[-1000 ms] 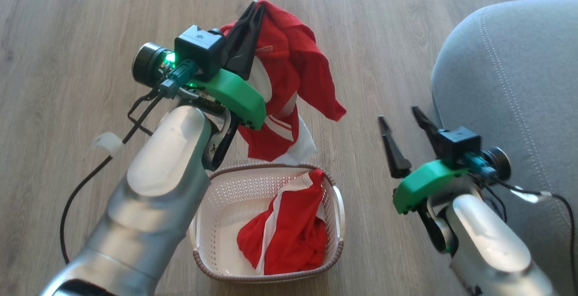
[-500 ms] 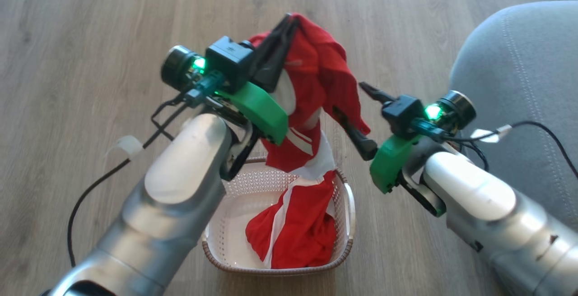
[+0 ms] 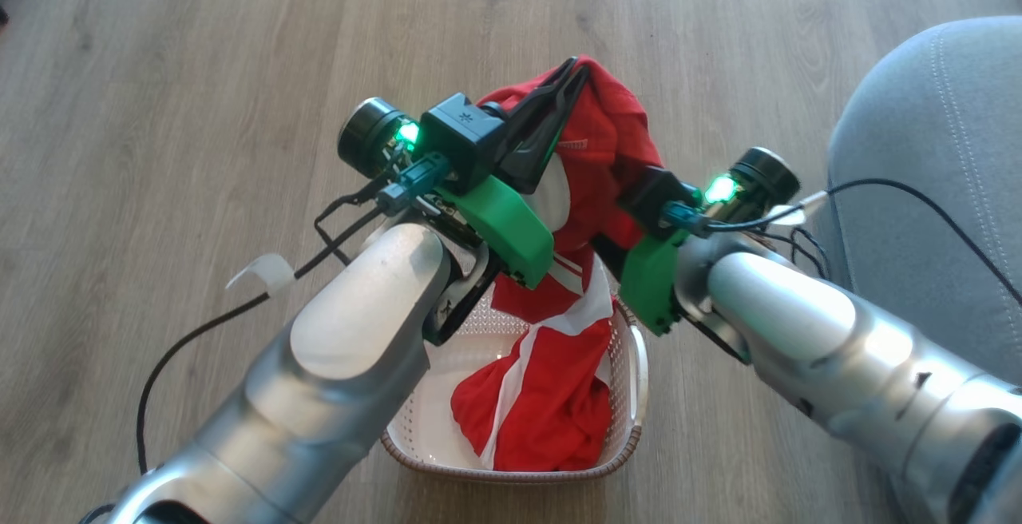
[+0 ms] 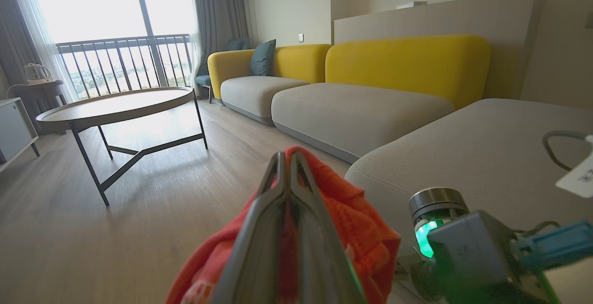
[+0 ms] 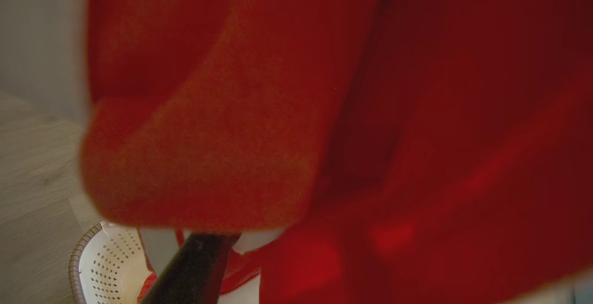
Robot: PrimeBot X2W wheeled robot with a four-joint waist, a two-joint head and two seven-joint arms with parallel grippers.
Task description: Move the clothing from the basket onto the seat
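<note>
- The clothing (image 3: pixel 611 129) was in two red-and-white pieces. One was hoisted in the air above the basket, its lower end trailing down towards the rim. The other was heaped inside against the basket's right-hand wall.
- The left pincer (image 3: pixel 576 69) was pressed together on the top of the raised piece, with red cloth spilling down either side of its fingers.
- The right pincer (image 3: pixel 631 208) stood spread wide, pushed in at the hanging fabric from the right. One dark finger (image 5: pixel 194 267) showed beneath the cloth, and I could not tell whether it touched.
- The basket (image 3: pixel 511 472) sat on the wooden floor (image 3: pixel 200 109), below both arms.
- The grey seat (image 3: pixel 942 148) lay off to the right, apart from the basket.
- Farther off stood a round coffee table (image 4: pixel 116 104) and a yellow-backed sofa (image 4: pixel 407 63).
</note>
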